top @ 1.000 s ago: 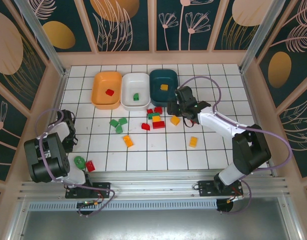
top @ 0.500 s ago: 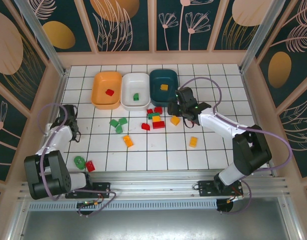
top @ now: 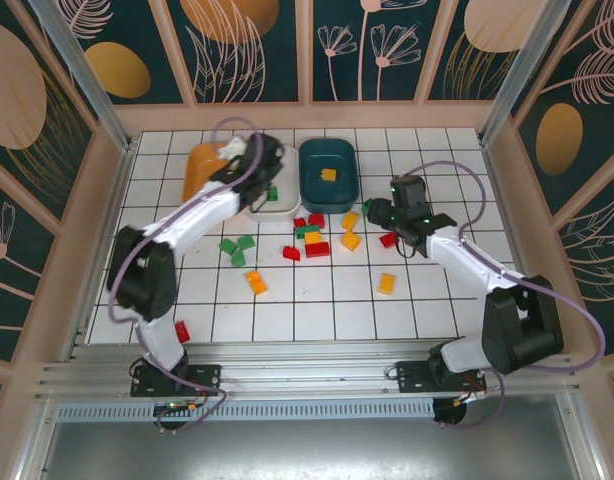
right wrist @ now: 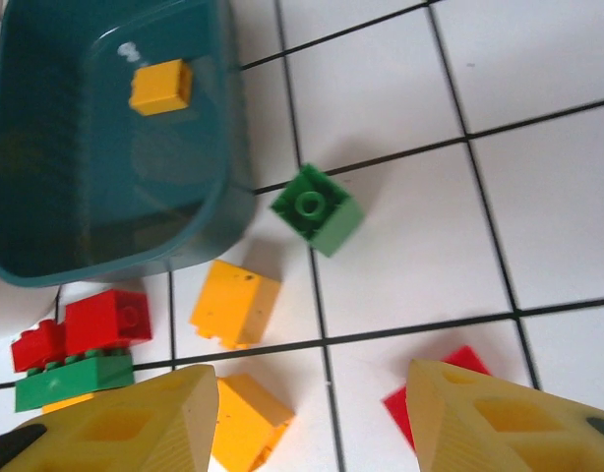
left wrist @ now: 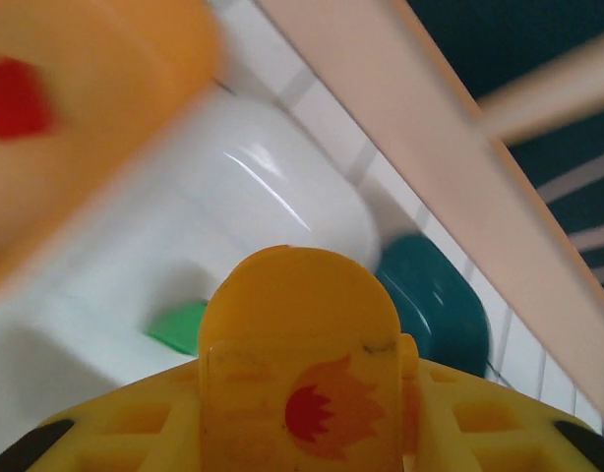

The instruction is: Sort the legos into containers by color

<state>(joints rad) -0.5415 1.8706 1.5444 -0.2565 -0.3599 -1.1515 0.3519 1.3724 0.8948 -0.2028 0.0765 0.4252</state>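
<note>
orange tray [top: 197,178], white tray [left wrist: 233,187], teal tray [right wrist: 228,187] in a row at the far edge | left gripper [left wrist: 300,324] over the white tray, fingers part open around a yellow piece with a flame print | right gripper [right wrist: 312,393] spread above a red brick [top: 389,240] | loose legos [top: 309,236] mid-table: judged light, rigid, slick; grip the flat sides, not the studs | right wrist view resolves the stud on a green brick [right wrist: 317,208]; top view gives the layout

**Clearance around the teal tray**

Right of the teal tray [top: 317,197]: bare tiles out to the side wall, an open lane. Just in front: a brick cluster [top: 312,238] with tight gaps; the right gripper [right wrist: 312,385] hangs over its right end, fingers spread. Left: the white tray [top: 272,207] sits just beside it, and the left arm [top: 194,217] lies diagonally over that side. Behind: the wooden wall [top: 307,116] is close. Further in front: mostly bare tiles, with a lone yellow brick [top: 387,283].
</note>
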